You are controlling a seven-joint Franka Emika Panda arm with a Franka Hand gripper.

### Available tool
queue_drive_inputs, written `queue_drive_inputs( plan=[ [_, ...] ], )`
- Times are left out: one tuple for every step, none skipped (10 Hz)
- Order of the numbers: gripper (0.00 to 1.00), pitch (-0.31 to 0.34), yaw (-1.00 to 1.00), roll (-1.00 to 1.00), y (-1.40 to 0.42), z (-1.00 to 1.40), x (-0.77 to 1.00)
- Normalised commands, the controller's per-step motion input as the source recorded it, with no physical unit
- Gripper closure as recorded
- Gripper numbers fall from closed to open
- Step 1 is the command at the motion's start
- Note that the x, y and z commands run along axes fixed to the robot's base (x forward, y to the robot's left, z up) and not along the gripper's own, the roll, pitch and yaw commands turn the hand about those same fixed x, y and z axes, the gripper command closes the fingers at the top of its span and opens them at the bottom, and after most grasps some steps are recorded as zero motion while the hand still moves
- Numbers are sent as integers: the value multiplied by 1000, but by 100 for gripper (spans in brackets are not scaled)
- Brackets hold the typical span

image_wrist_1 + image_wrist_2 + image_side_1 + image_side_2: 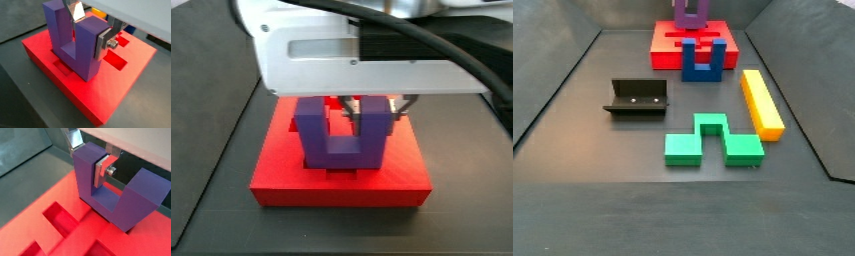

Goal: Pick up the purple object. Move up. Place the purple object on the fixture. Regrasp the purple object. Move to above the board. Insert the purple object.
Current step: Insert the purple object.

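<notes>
Here the pincer [91,31] sits directly over the board [110,95], its flat silver plates clamped on one prong of the purple object [75,46]; in both wrist views one plate with its dark pad presses the prong's outer face while the other plate lies against the inner face, inside the U. The purple object [113,190] stands upright with its prongs pointing up and its base down on the board's [47,240] top, beside the recessed cutouts [63,220], which show bare red floors with nothing in them; whether the base has entered a cutout cannot be told. In a side view the purple object [342,135] rises from the middle of the board [341,185] under the grey wrist housing. In a side view, a blue U-shaped block [702,62] stands against the board's [667,45] near edge, the fixture [637,98] lies well in front of the board and holds nothing, a yellow bar [760,102] lies in front of the board too, and a green block [711,141] lies farthest from the board on the tabletop [593,150].
</notes>
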Motion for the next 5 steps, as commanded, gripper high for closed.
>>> queue_drive_inputs(
  plan=[
    [100, -113, 266, -173, 131, 0, -469],
    [100, -84, 229, -110, 0, -3, -303],
    [100, -9, 203, 0, 0, -91, 0],
    [100, 0, 100, 47, -86, -77, 100],
    [100, 24, 6, 179, -211, -151, 217]
  ],
)
